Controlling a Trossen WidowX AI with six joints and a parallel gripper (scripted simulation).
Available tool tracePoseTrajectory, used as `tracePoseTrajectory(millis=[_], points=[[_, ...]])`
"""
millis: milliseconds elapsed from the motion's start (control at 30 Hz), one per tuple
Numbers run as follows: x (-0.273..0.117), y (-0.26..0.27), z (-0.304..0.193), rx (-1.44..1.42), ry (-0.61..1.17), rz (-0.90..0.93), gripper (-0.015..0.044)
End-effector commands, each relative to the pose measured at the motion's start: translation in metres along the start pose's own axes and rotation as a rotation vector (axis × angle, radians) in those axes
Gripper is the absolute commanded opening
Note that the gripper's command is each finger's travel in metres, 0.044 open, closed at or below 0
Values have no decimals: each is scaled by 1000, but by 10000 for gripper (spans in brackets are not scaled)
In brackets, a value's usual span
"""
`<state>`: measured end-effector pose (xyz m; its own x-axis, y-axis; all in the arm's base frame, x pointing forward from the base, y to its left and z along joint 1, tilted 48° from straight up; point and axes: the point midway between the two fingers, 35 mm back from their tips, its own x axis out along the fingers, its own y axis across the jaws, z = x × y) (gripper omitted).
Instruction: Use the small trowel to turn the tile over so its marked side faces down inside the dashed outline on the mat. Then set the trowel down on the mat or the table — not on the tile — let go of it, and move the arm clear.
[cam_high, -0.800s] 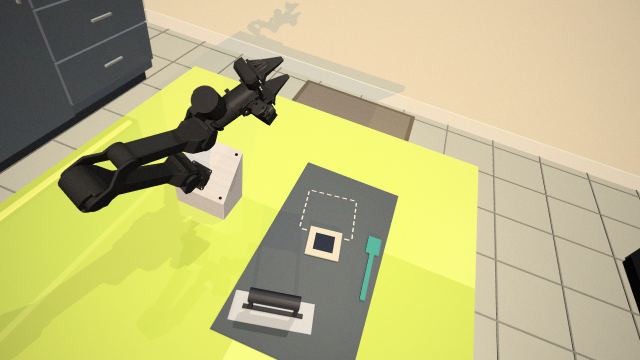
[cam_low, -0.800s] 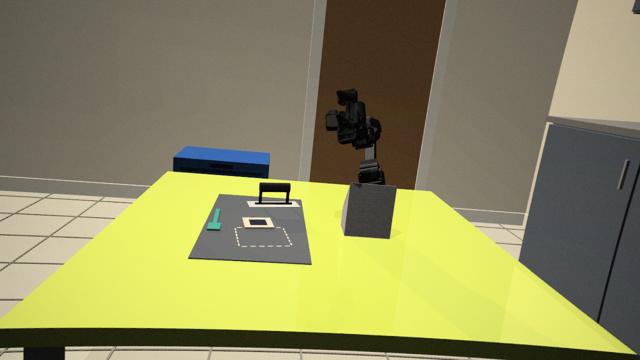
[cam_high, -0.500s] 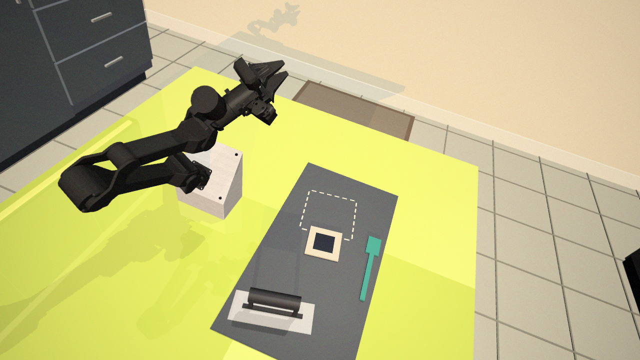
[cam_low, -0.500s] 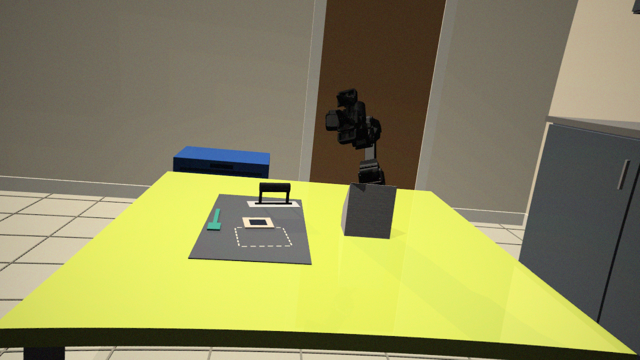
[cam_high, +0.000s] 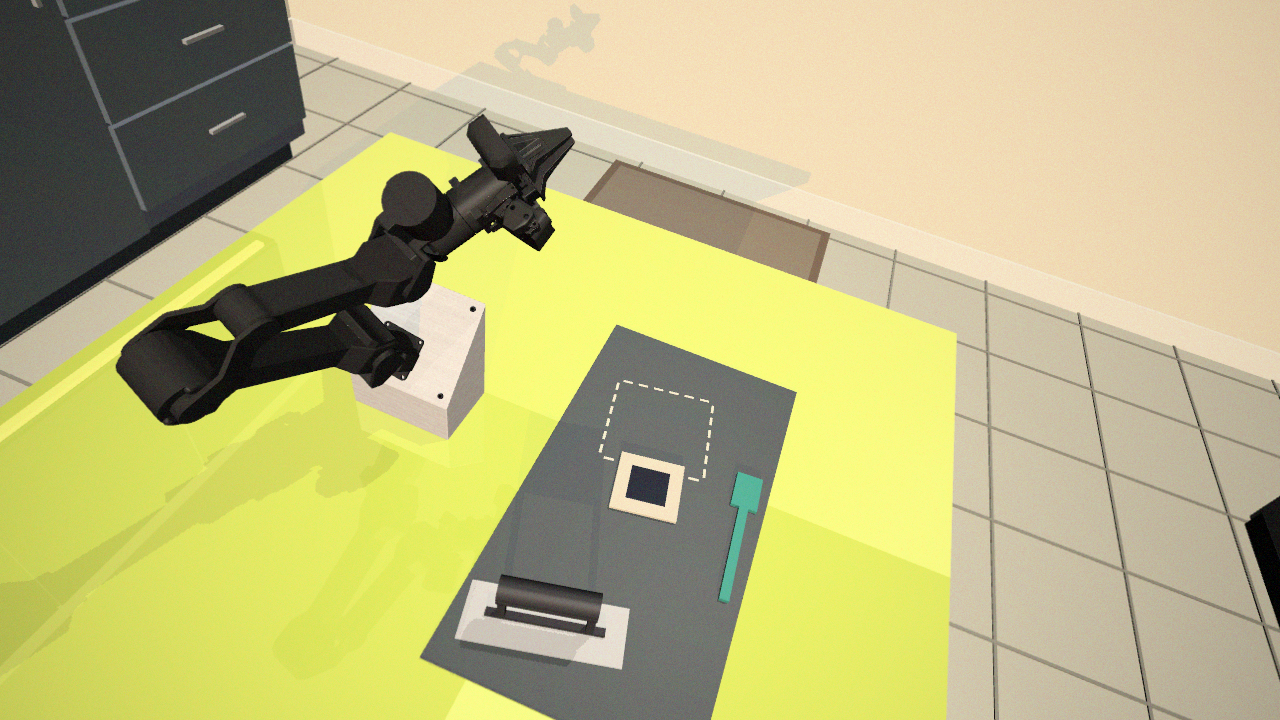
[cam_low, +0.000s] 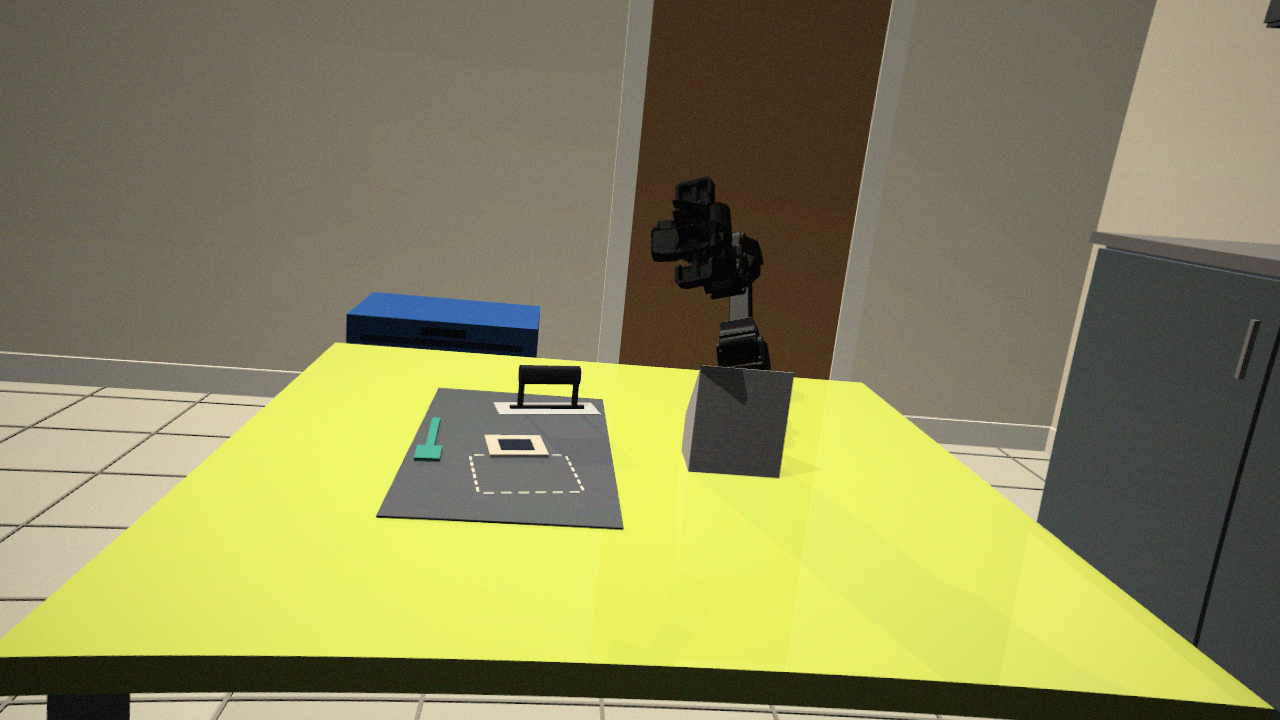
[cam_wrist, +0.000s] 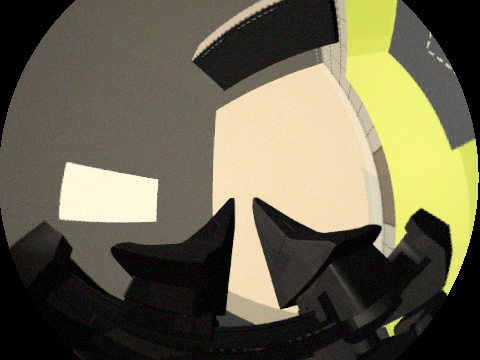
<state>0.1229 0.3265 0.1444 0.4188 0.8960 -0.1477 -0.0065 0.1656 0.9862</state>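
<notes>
The cream tile (cam_high: 622, 489) (cam_low: 494, 445) lies flat on the grey mat (cam_high: 559, 510) (cam_low: 420, 505), its dark square mark facing up. It lies mostly outside the dashed outline (cam_high: 617, 383) (cam_low: 582, 489), covering part of one of its sides. The small teal trowel (cam_high: 746, 491) (cam_low: 428, 453) lies flat near the mat's edge, on the tile's other side from the arm base. My gripper (cam_high: 570, 136) (cam_wrist: 243, 202) is shut and empty, a narrow gap between its fingertips. It is raised high above the table, well away from tile and trowel, pointing toward the wall.
A large float with a black handle (cam_high: 549, 598) (cam_low: 548, 374) and white plate stands at one end of the mat. The arm's base sits on a pale block (cam_high: 464, 376) (cam_low: 739, 429) beside the mat. Dark cabinets (cam_high: 210, 89) (cam_low: 1154, 402) stand beyond the table.
</notes>
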Motion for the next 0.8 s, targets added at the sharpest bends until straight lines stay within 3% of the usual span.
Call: tracePoseTrajectory(millis=[0,500,633,767], points=[[0,0,0,0,0,0,0],[0,0,0,0,0,0,0],[0,0,0,0,0,0,100],[0,0,0,0,0,0,100]])
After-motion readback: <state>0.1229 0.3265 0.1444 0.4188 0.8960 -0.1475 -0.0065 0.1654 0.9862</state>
